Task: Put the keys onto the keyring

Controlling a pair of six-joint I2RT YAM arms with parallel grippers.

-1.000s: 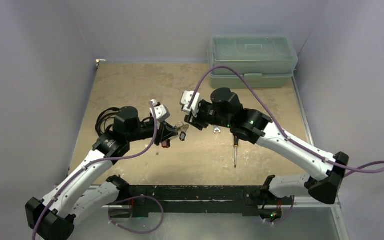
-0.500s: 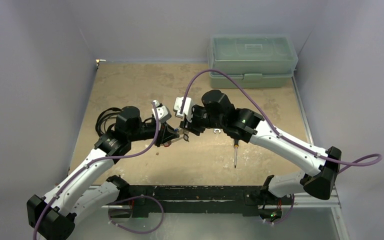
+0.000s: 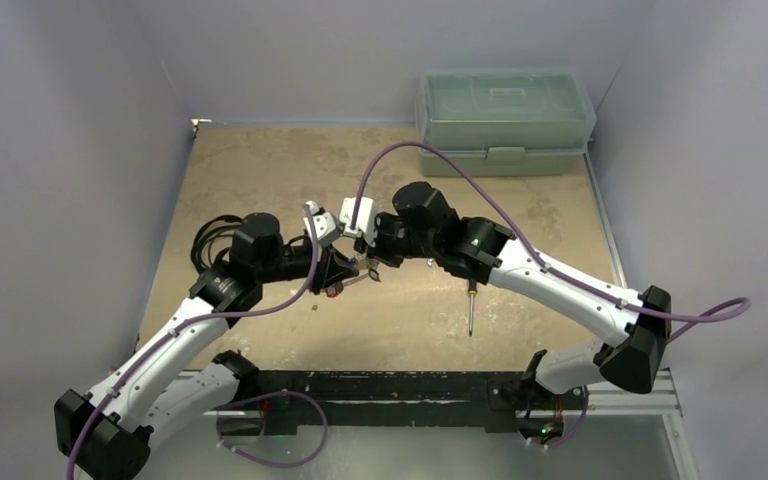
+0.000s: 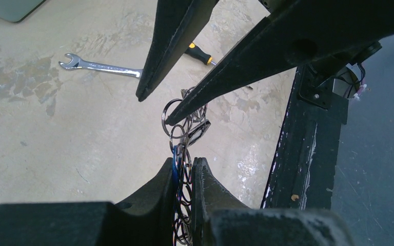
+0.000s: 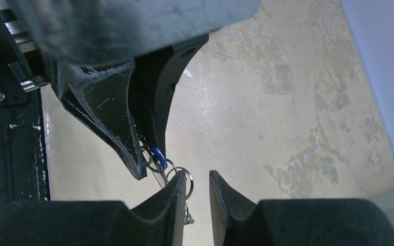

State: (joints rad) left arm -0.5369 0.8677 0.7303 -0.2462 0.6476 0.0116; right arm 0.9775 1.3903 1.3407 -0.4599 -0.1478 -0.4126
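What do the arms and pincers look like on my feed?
The left arm and right arm have white shells, black joints and a purple cable each. The left pincer and right pincer have black, tapered, scuffed fingers.

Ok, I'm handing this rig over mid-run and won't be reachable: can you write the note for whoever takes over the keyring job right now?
Left end effector: shut on a hanging cluster of metal rings, with a blue-headed key in the same pinch, held above the table.
Right end effector: jaws apart, one fingertip against the outer rings; no grip visible.
Done: rings lifted and presented between both arms. Whether any key is already threaded cannot be told.
Left: grip a ring, thread the keys on.
Wrench and screwdriver lie on the table.
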